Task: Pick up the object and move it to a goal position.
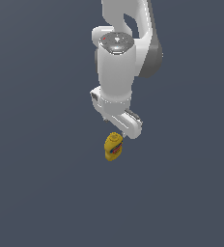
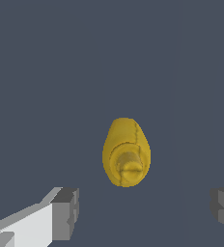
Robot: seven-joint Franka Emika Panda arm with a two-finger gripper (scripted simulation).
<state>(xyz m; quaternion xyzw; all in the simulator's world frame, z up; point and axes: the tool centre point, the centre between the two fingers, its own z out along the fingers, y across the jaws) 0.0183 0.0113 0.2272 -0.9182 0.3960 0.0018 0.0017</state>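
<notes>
The object, a small yellow squeeze bottle (image 1: 113,146) with a red, blue and white label, stands upright on the dark grey floor. In the wrist view the object (image 2: 126,152) is seen from above, its yellow cap facing the camera. My gripper (image 2: 145,208) hangs above the bottle, open, with one grey fingertip (image 2: 65,212) on either side and nothing between them. In the exterior view the white hand (image 1: 125,123) sits just over the bottle's cap, and its fingers are hidden there.
A plain dark grey surface (image 1: 41,183) stretches all around the bottle. The white arm (image 1: 116,58) rises behind and above it. No other objects show.
</notes>
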